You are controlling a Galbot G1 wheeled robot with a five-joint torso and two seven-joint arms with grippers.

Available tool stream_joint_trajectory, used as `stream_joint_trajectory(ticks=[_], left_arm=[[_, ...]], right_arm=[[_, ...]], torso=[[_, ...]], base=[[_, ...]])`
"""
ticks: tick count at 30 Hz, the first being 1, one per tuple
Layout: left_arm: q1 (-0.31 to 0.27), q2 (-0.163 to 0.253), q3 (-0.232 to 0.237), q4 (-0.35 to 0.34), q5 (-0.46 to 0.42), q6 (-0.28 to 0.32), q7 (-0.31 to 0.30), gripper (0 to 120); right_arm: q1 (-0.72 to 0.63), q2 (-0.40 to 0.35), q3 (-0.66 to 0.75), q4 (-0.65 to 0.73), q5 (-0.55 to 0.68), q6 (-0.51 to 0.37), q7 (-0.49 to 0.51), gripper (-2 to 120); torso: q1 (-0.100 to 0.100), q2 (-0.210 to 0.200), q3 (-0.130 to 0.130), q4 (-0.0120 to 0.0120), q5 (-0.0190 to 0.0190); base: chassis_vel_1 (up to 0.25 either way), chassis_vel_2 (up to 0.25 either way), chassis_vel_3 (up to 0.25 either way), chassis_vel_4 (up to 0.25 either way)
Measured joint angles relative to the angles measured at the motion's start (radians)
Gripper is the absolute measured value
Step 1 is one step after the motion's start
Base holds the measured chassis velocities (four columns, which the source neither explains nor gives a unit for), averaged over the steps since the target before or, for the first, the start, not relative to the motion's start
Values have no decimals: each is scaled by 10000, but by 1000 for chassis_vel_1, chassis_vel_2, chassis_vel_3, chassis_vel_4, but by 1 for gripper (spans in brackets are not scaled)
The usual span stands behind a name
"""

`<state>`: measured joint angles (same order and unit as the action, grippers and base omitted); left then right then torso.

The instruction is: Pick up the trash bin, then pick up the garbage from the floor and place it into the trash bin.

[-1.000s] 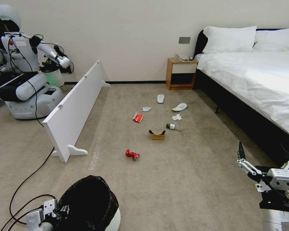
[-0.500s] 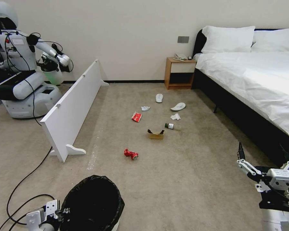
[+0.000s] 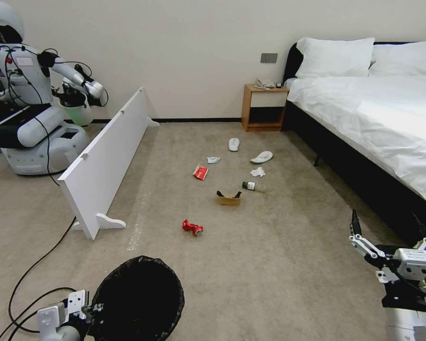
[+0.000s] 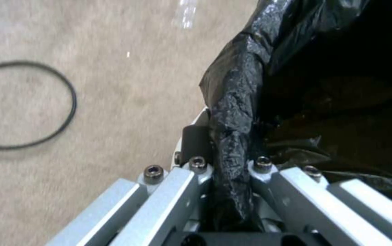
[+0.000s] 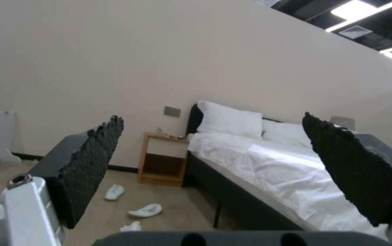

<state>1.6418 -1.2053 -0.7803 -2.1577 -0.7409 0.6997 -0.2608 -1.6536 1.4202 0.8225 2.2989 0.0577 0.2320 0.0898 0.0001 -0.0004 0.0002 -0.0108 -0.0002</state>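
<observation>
Risk: left end effector (image 4: 232, 171) pinched only the trash bin (image 3: 137, 298) rim w/ slick liner, could slip; right end effector (image 3: 388, 246), spread, idled by bed (image 3: 378, 123).

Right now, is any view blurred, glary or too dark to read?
Head view: even light, wide-angle bend at the edges, litter such as the can sharp. Left wrist view: carpet and cable smeared; the bin liner glints, its inside black. Right wrist view: soft; ceiling lamps blown out.
</observation>
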Motion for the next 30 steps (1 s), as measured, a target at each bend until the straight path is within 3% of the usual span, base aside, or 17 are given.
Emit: stream_joint_trajectory(ticks=[6,9,26,30], left_arm=[[4,-22,-154,-667,-156,-298,-5,2],[44,-23,-297,-1348,-210,-514,53,2],[113,123,-854,-2885,-718,-714,262,2],[314,296,-979,-3238,-835,-541,-6,2]], right_arm=[[1,12,6,-64,-26,2,1,100],[11,24,10,-122,-57,51,3,100],[78,69,-59,-348,-8,92,0,100],[107,49,-89,-455,101,74,3,100]], torso=[[0,1,-1,0,2],[0,2,-1,0,3],[0,3,-2,0,3],[0,4,-2,-1,3]], base=[[0,0,0,0],[0,0,0,0],[0,0,0,0],[0,0,0,0]])
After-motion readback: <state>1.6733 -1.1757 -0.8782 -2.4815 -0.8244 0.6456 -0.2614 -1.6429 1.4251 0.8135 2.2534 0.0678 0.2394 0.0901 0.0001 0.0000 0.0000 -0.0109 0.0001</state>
